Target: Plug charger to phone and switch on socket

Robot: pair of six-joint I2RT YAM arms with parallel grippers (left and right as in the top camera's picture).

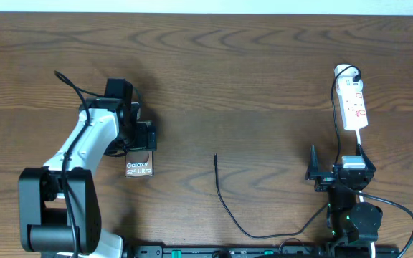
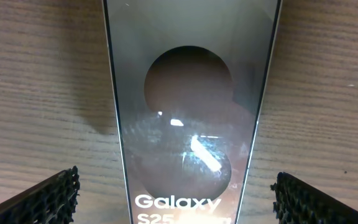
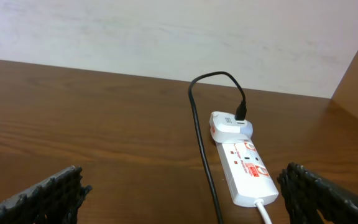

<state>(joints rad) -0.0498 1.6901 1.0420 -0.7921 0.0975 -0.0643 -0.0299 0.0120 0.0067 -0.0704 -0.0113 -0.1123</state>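
Observation:
The phone, a glossy dark slab with white "Galaxy S25 Ultra" lettering, lies flat on the table at the left. My left gripper hovers over its far end, open. In the left wrist view the phone lies between the open fingers, which do not touch it. The charger, a thin black cable, lies mid-table with its plug tip free. The white socket strip lies at the far right. My right gripper is open and empty just short of the socket.
A white adapter is plugged into the strip's far end, with the black cable looping from it towards me. A white cord leaves the strip's near end. A pale wall stands behind the table.

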